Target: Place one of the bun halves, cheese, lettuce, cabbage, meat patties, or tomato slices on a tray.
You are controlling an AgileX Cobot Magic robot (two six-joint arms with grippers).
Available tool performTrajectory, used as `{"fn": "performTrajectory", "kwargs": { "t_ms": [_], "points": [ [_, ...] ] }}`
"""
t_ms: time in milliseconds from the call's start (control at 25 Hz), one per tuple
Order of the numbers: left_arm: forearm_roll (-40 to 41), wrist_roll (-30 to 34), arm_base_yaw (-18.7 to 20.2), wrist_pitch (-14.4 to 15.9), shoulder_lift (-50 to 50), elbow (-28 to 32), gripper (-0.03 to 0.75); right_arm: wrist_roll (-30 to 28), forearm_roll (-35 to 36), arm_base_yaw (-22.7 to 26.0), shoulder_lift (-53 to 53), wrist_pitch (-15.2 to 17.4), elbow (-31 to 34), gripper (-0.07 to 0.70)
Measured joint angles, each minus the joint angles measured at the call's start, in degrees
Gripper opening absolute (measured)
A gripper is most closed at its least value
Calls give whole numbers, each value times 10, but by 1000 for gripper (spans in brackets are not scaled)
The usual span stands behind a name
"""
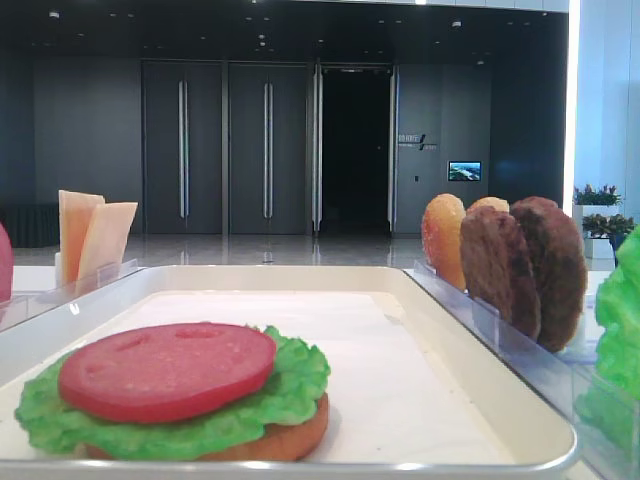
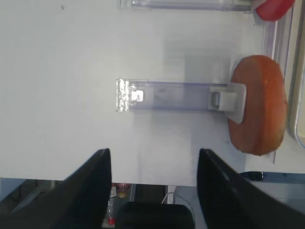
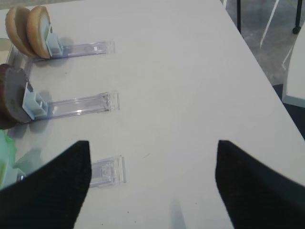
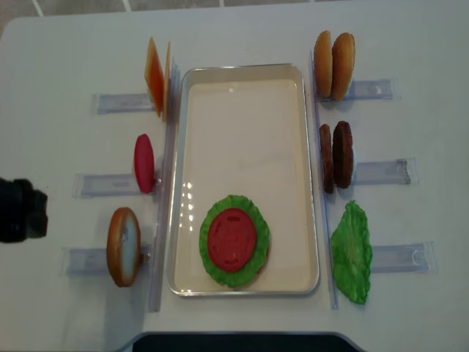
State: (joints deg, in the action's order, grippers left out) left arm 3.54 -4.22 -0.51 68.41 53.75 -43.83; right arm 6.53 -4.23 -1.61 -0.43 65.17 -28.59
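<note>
The tray (image 4: 308, 183) lies in the middle of the table. At its near end a tomato slice (image 4: 232, 240) tops a lettuce leaf (image 4: 253, 268) on a bun half (image 1: 295, 440). My left gripper (image 2: 154, 152) is open and empty over bare table at the left edge, short of the upright bun half (image 2: 257, 105) in its rack. My right gripper (image 3: 152, 143) is also open and empty, above the table on the right, apart from the patties (image 3: 12, 100), the bun halves (image 3: 28, 28) and the lettuce (image 3: 5, 148).
Clear racks flank the tray: cheese (image 4: 155, 77), a tomato slice (image 4: 144, 163) and a bun half (image 4: 124, 246) on the left; bun halves (image 4: 333, 55), patties (image 4: 335, 156) and lettuce (image 4: 352, 251) on the right. A dark part of the left arm (image 4: 18, 211) sits at the table's left edge.
</note>
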Motion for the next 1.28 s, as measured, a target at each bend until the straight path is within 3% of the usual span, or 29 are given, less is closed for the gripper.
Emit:
{"fn": "performTrajectory", "kwargs": {
  "t_ms": [560, 1280],
  "points": [
    [-2, 4, 0, -49, -318, 162, 440, 0, 0, 0, 0, 0, 0, 542],
    [-2, 7, 0, -49, -543, 167, 440, 0, 0, 0, 0, 0, 0, 542]
  ]
}}
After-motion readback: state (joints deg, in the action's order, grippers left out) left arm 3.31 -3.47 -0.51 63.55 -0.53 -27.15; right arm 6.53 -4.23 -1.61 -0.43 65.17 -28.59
